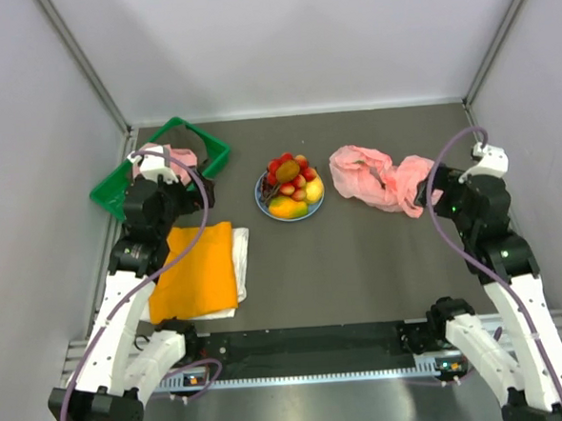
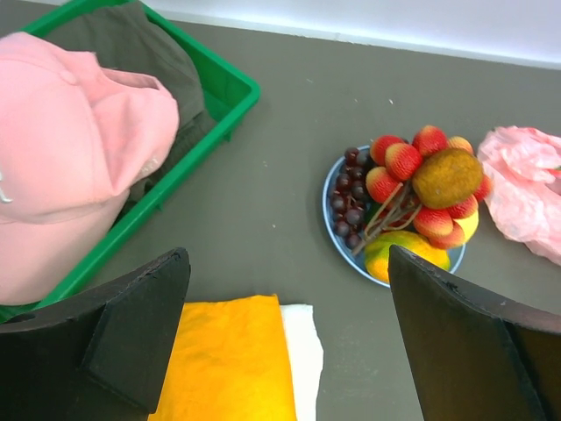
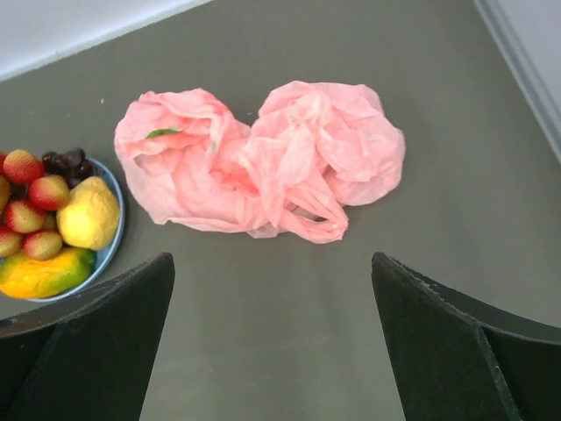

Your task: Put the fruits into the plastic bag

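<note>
The fruits (image 1: 289,183) are heaped on a light blue plate (image 1: 259,197) at mid table: brown kiwi (image 2: 447,175), dark grapes (image 2: 349,197), mango (image 2: 399,254), yellow lemon (image 3: 88,213) and red ones (image 2: 399,162). The crumpled pink plastic bag (image 1: 379,178) lies flat to the plate's right, also visible as the plastic bag (image 3: 263,162). My left gripper (image 2: 287,254) hangs open over the orange cloth, left of the plate, holding nothing. My right gripper (image 3: 272,259) is open above bare table just in front of the bag, not touching it.
A green tray (image 2: 223,83) at the back left holds a pink cap (image 2: 70,149) and dark fabric. A folded orange cloth (image 1: 194,268) lies on a white cloth (image 2: 302,351) at the front left. Grey walls enclose the table on three sides.
</note>
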`<control>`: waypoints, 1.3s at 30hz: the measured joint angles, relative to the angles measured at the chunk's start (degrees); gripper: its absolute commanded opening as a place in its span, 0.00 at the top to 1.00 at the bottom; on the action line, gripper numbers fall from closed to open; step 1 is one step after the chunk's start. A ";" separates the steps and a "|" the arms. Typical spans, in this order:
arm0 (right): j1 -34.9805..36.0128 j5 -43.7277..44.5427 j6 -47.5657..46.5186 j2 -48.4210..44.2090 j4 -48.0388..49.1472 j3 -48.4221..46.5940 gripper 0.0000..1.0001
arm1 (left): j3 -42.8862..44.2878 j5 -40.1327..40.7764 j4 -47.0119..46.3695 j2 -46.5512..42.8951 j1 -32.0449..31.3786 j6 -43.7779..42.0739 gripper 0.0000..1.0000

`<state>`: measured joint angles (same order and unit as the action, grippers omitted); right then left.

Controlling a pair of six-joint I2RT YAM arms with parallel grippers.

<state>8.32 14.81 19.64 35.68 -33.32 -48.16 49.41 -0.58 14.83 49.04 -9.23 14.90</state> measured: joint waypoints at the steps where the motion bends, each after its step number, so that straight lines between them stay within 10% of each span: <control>1: 0.02 -0.90 -0.13 2.16 -0.26 -1.49 0.07 | -0.02 -0.68 0.00 0.13 0.00 0.00 0.01; 26: 0.02 -5.18 1.05 46.62 8.52 -7.10 0.25 | -0.04 -8.20 -0.07 2.62 0.00 0.22 0.01; 32: -0.15 -5.20 1.09 51.84 11.80 -8.72 0.46 | -0.04 -8.20 -0.07 2.62 0.00 0.22 0.01; 36: -0.59 -5.16 0.59 52.48 13.38 -9.57 0.94 | -0.04 -8.20 -0.07 2.62 0.00 0.22 0.01; 39: -0.81 -4.98 -0.07 52.54 13.70 -10.49 1.00 | -0.04 -8.22 -0.07 2.62 0.00 0.22 0.01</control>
<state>7.51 9.82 19.57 88.23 -19.62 -58.65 49.36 -8.80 14.76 51.66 -9.23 15.11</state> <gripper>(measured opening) 0.052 0.989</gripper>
